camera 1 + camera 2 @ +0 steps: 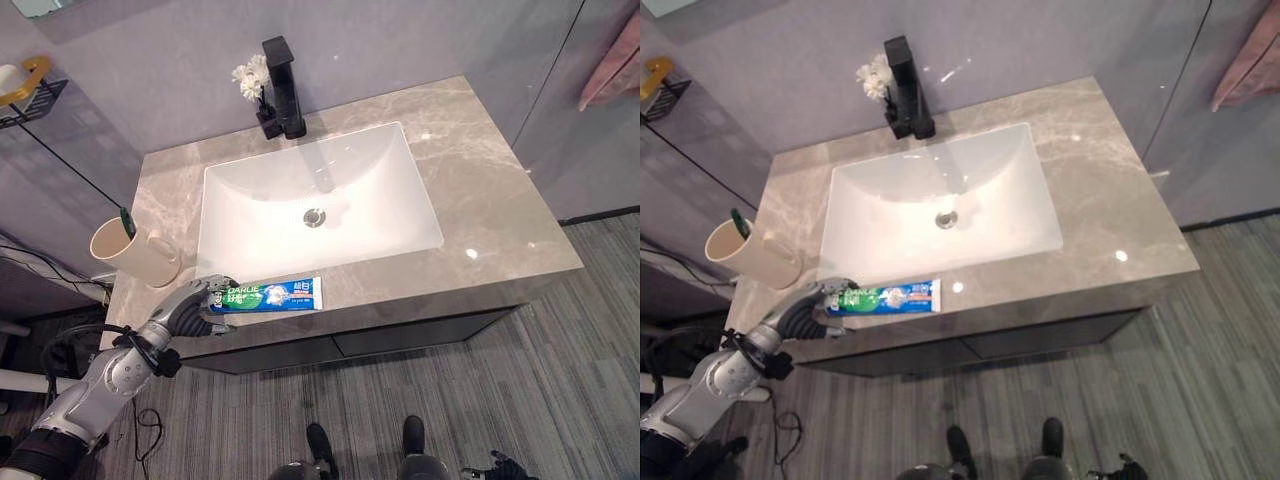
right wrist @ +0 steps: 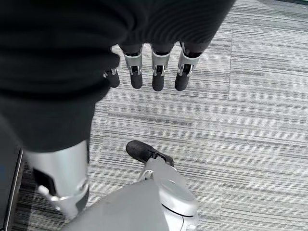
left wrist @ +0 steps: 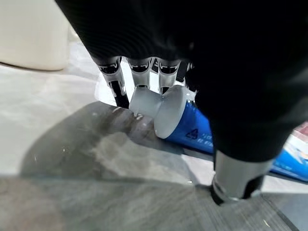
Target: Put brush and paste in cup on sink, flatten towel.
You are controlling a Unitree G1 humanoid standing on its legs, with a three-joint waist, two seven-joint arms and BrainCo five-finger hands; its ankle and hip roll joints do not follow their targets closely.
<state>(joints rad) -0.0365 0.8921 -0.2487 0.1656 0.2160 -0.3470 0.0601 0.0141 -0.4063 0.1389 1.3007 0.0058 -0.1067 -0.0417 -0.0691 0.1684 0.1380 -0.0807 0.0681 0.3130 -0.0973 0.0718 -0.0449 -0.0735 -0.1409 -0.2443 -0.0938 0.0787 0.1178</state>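
Black faucet (image 1: 284, 88), white flowers (image 1: 250, 78), perhaps pink cloth (image 1: 612, 68) hanging right

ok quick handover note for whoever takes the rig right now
Left hand: fingers curled round the cap end of the blue-and-green toothpaste tube, which lies on the grey marble counter at the front edge of the white sink.
Right hand: relaxed, hanging over the floor, holding nothing.
Done: green toothbrush stands in the cream cup.
Left: paste into cup; flatten towel.
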